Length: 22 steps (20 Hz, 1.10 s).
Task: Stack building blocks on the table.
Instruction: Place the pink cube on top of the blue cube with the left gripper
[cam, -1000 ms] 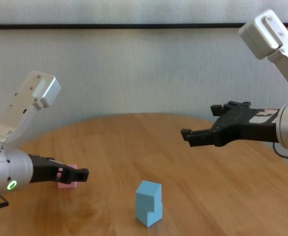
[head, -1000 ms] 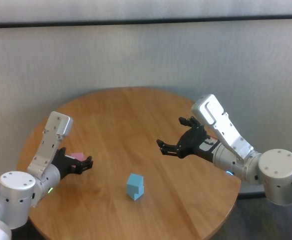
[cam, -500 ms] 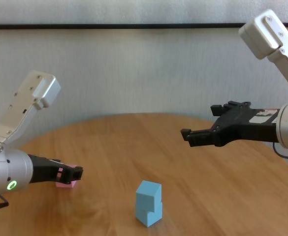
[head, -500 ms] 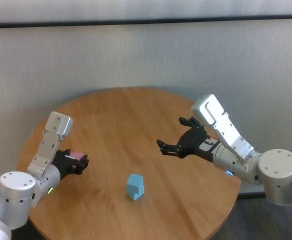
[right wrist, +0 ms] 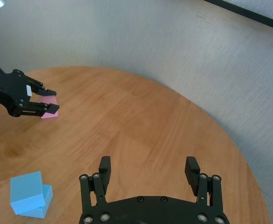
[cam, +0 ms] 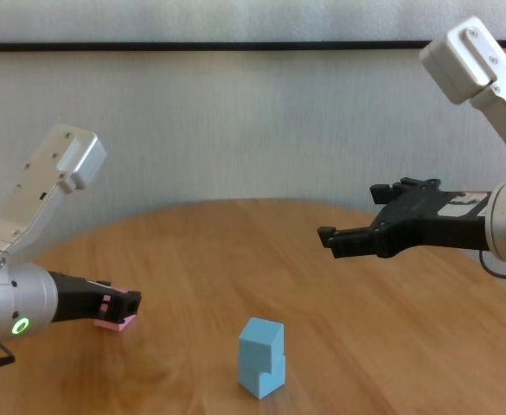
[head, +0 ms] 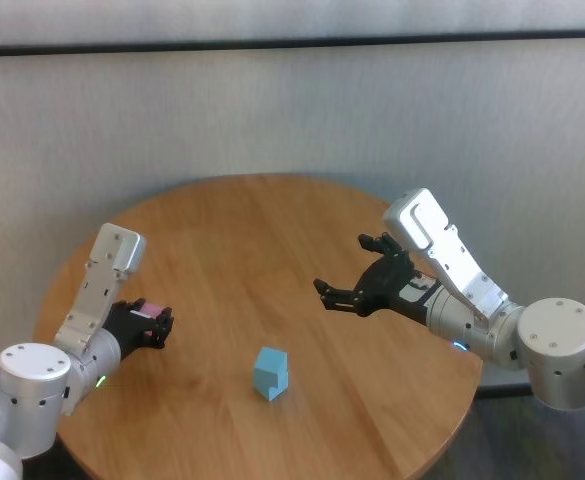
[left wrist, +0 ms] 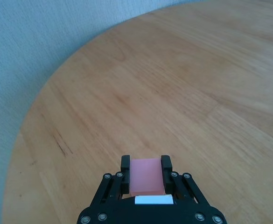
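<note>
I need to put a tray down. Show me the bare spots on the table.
Bare wood on the table: the far half toward the wall, and the strip between the blue stack and the pink block in the left claw. The open right claw hangs over the right side.

A: Lighting's pretty soft and even here, looks like daylight. The table (head: 272, 260) has a mild sheen on the wood but no harsh glare anywhere.

B: Yeah, shadows are faint too. There's a soft one under the stacked blue blocks (cam: 262, 355), just a slightly darker patch on the near side.

A: Head and chest views are reasonably sharp. In the chest view the left gripper (cam: 130, 305) looks a bit soft at the tip.

B: Left wrist view is crisp on the pink block (left wrist: 145, 176), and the wood grain stays clear right to the table's far edge. The wall looks flat and a bit bluish.
</note>
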Each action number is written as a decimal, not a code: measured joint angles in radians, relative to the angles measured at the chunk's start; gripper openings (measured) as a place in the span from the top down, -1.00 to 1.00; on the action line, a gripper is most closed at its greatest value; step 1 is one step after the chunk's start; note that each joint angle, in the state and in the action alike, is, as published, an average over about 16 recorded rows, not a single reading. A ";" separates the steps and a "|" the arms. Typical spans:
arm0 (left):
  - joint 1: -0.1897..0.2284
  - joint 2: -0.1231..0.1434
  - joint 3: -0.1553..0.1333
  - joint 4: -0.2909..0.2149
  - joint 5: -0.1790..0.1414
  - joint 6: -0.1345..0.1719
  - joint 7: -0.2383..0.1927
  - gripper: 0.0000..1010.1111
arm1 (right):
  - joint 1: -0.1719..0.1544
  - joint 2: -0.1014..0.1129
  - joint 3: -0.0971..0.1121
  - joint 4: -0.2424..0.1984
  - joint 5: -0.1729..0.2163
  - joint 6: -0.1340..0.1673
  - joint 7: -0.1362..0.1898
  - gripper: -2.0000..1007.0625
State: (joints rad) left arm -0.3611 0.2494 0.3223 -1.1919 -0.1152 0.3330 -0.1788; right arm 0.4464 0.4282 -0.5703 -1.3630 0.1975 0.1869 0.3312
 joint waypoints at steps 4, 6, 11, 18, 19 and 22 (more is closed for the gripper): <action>0.009 0.018 0.004 -0.025 0.002 -0.012 -0.035 0.20 | 0.000 0.000 0.000 0.000 0.000 0.000 0.000 -0.99; 0.016 0.032 0.006 -0.047 0.004 -0.021 -0.059 0.20 | 0.000 0.000 0.000 0.000 0.000 0.000 0.000 -0.99; 0.041 0.076 0.011 -0.121 0.008 -0.049 -0.127 0.20 | 0.000 0.000 0.000 0.000 0.000 0.000 0.000 -0.99; 0.065 0.142 0.024 -0.236 -0.004 -0.088 -0.243 0.20 | 0.000 0.000 0.000 0.000 0.000 0.000 0.000 -0.99; 0.065 0.149 0.028 -0.249 -0.008 -0.092 -0.258 0.20 | 0.000 0.000 0.000 0.000 0.000 0.000 0.000 -0.99; 0.060 0.162 0.041 -0.277 -0.025 -0.102 -0.303 0.20 | 0.000 0.000 0.000 0.000 0.000 0.000 0.000 -0.99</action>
State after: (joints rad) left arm -0.3014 0.4117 0.3634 -1.4694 -0.1401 0.2315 -0.4820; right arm 0.4464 0.4282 -0.5703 -1.3630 0.1975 0.1868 0.3312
